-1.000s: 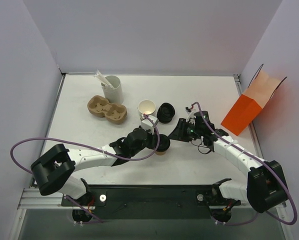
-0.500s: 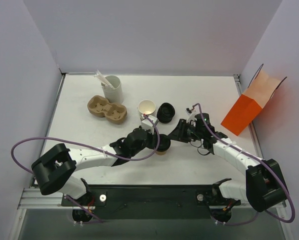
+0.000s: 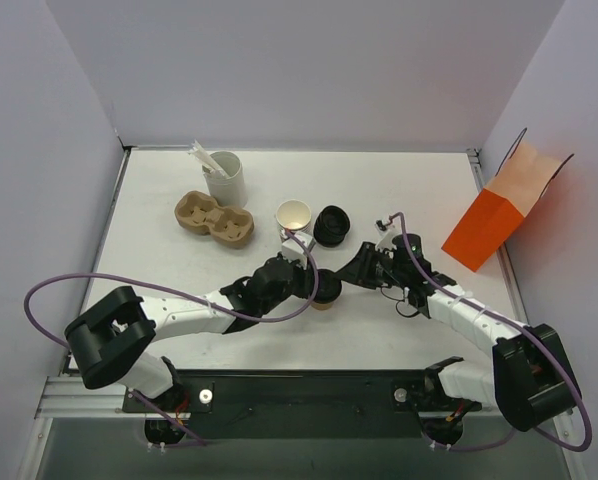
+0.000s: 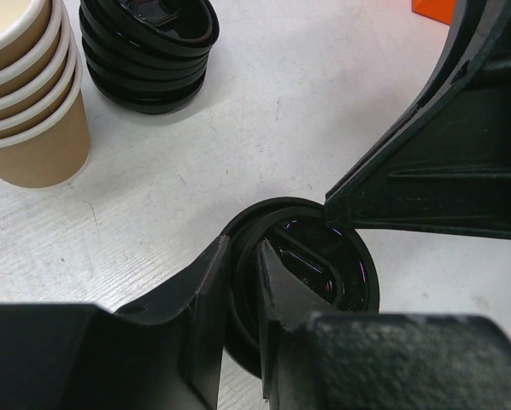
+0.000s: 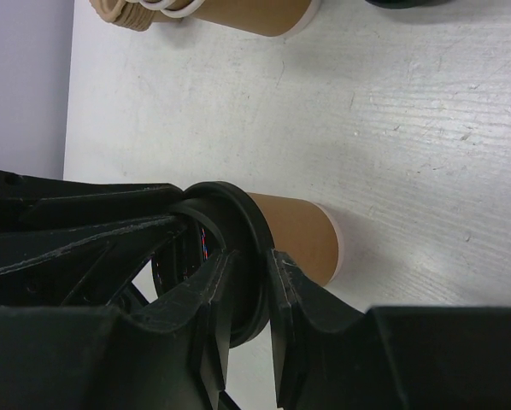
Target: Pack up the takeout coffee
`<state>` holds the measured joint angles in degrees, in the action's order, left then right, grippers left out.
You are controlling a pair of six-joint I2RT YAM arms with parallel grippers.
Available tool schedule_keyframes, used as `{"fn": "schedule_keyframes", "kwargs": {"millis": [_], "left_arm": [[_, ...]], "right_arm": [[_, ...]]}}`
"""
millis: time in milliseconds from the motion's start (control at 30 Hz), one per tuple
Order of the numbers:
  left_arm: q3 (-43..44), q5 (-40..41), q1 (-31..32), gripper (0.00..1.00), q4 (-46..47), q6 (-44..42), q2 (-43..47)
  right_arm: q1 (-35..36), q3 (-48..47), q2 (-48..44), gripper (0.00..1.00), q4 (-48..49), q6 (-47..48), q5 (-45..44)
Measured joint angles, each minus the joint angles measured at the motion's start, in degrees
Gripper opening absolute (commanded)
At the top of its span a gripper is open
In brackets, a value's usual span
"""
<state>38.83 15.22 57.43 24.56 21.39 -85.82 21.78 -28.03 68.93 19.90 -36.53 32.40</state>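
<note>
Pinching the lid [image 4: 320, 269] rim of the coffee cup [image 5: 294, 235] in the left gripper [image 4: 243, 260]; clamping the opposite rim in the right gripper [image 5: 249, 269].

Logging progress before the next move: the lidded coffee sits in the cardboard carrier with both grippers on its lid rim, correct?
Not quite. The takeout coffee stands on the bare table, apart from the cardboard carrier, whose wells look empty; the top external view shows this. The rest holds: the left gripper and the right gripper both pinch its lid rim.
</note>
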Motion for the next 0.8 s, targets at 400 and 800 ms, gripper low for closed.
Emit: {"fn": "schedule_keyframes", "kwargs": {"millis": [400,800], "left_arm": [[-3.76,0.68,-0.15,0.26,6.23,6.14,0.42],[2.25,-2.47,-0.09,0.37,-14.86,9.44,6.47]], "right_arm": [[-0.09,2.54,-1.18,0.24,4.07,-1.42,-0.24],[-1.88,-9.09,-3.98,0.36,-16.72,3.04,-2.25]]}}
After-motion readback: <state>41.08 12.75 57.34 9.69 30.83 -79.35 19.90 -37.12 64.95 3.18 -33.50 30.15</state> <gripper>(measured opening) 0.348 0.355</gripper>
